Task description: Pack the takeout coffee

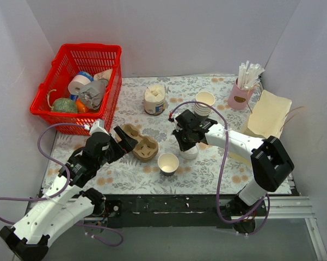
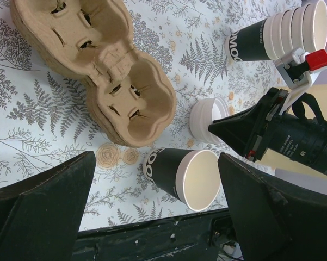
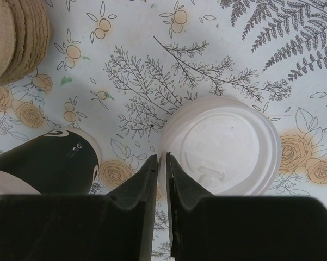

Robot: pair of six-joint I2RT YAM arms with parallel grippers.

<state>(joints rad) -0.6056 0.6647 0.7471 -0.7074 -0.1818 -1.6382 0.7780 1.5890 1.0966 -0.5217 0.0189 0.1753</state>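
A white lid is set flat on the desk (image 1: 217, 169), right of the carrier (image 1: 141, 144) and apart from it. The right gripper (image 3: 160, 157) is held at the lid's carrier-side rim, jaws narrowed to a thin slit; whether the rim is pinched cannot be told. The left gripper (image 2: 156, 157) is spread wide just beside the carrier, holding nothing. An open cup (image 2: 187, 176) is placed near the carrier's right end.
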